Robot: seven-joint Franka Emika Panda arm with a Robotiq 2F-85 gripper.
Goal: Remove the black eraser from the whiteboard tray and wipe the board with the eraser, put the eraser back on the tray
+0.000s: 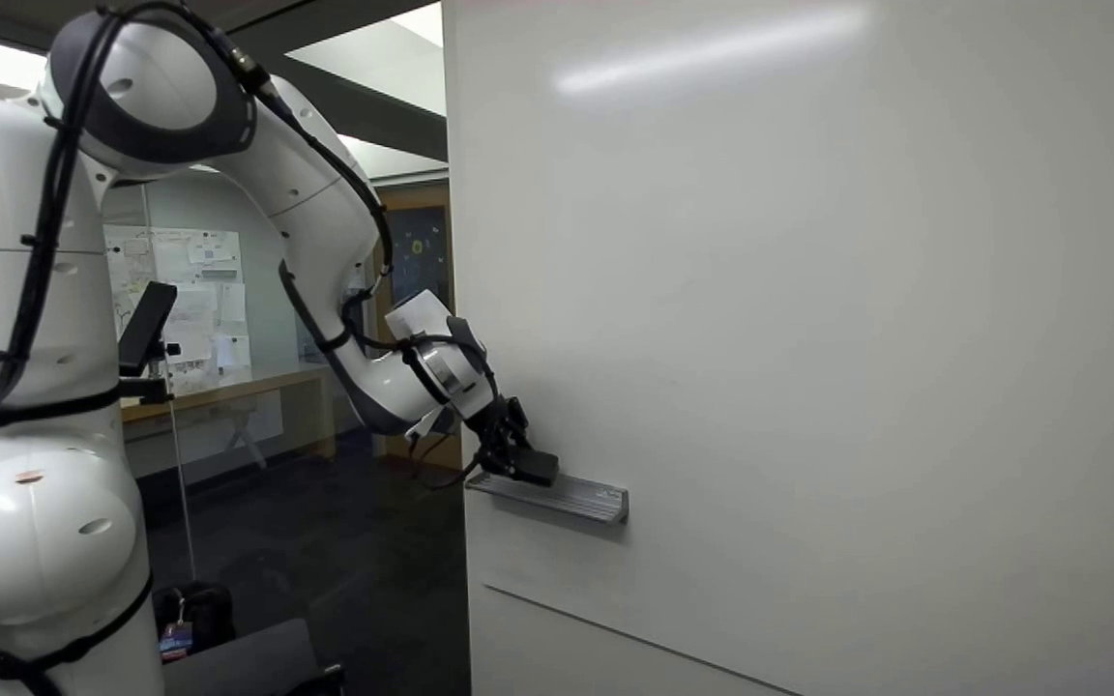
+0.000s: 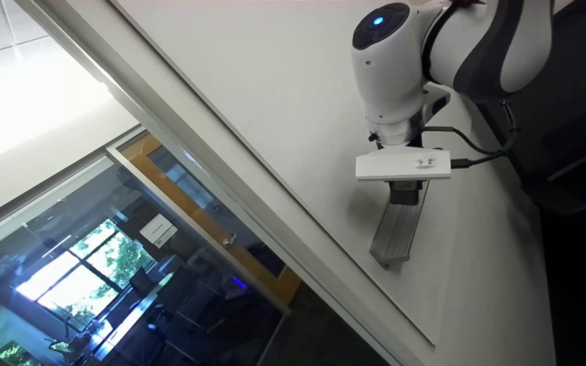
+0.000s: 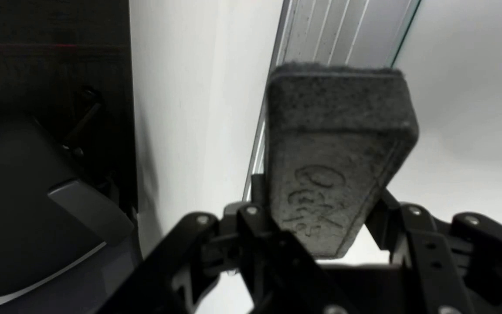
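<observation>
The black eraser (image 1: 535, 468) is held by my gripper (image 1: 509, 447) right over the grey whiteboard tray (image 1: 588, 499). In the wrist view the eraser (image 3: 329, 165) sits between the two fingers of the gripper (image 3: 320, 198), which touch its sides. Its far end points along the tray (image 3: 320, 30); marks are scratched on its face. I cannot tell whether it touches the tray. An exterior view shows the eraser's end (image 2: 404, 196) below the wrist, with the tray (image 2: 397, 231) running out beyond it. The white board (image 1: 808, 319) stands behind, with no visible scribble.
The board's side edge (image 1: 457, 290) is close to the arm. A faint seam (image 1: 634, 638) runs below the tray. A dark chair (image 3: 37, 205) stands beside the board in the wrist view. A glass wall and wooden door (image 2: 211, 218) lie beyond the board's edge.
</observation>
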